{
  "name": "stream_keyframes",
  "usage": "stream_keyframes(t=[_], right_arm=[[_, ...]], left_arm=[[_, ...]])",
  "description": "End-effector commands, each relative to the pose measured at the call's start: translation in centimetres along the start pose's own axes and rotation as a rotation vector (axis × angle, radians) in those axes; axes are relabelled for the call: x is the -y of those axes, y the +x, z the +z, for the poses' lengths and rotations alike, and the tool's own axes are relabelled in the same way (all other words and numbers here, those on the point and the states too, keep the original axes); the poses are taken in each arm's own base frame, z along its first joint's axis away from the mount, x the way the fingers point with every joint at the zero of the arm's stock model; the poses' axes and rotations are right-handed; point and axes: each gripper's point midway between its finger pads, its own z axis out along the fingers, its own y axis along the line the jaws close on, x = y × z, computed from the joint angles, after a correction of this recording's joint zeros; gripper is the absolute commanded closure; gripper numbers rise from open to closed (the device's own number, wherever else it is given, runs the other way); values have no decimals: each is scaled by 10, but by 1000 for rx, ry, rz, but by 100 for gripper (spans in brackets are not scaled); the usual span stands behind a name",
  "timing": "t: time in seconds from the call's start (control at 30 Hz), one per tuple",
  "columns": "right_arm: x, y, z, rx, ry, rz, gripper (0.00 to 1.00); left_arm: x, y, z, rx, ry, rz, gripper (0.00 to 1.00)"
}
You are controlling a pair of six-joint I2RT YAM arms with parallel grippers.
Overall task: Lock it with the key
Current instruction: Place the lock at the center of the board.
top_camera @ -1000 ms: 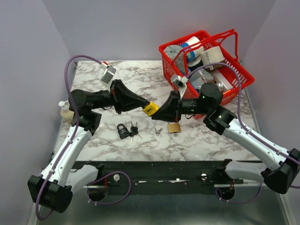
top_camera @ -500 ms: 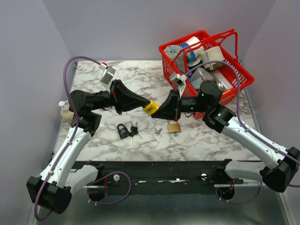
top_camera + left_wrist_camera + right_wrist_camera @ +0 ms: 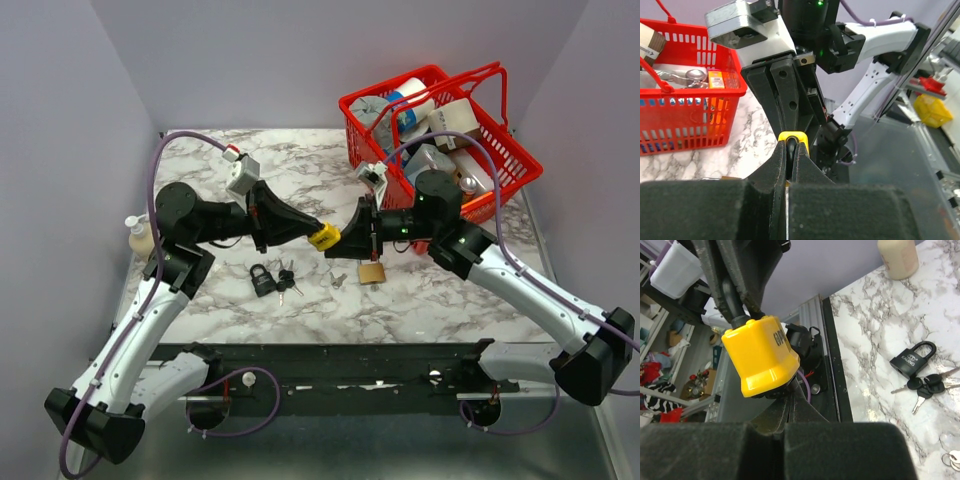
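The marble table (image 3: 300, 300) carries a red basket (image 3: 510, 190) at far right; above its middle the left gripper (image 3: 312, 232) clamps the yellow padlock (image 3: 324, 237) by the shackle; the right gripper (image 3: 345, 243), jaws pressed together, meets its base. A black padlock (image 3: 263, 280) lies near-left of it; a brass padlock (image 3: 372, 272) near-right.

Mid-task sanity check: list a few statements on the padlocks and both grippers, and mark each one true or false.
1. The yellow padlock is up in the air between the two grippers. True.
2. The black padlock lies inside the red basket. False: it lies on the marble table, with keys beside it.
3. The left gripper is shut on the yellow padlock's shackle. True.
4. The right gripper holds the brass padlock. False: the brass padlock lies on the table. The right gripper is shut just under the yellow padlock's body, and no view shows whether a key is pinched there.
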Motion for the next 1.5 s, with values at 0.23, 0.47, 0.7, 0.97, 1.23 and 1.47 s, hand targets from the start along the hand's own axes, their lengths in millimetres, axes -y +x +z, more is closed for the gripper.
stream_keyframes(t=[0.23,0.47,0.7,0.97,1.23,1.47], right_arm=[[-14,-25,-8,64,-15,-191,99],[17,29,-31,-40,95,-207,96],[35,74,-52,-130,182,-204,74],[48,91,-68,-203,267,-254,14],[67,106,-75,-285,327,-285,4],[86,121,-82,-351,381,-309,2]], left_arm=[[-4,39,7,-120,25,-126,100],[-33,19,-4,-65,-34,-153,100],[-66,46,-5,-137,-64,-218,100],[-104,154,-15,-356,-79,-422,100],[-144,240,-21,-561,-33,-556,100],[-164,277,-24,-643,11,-588,100]])
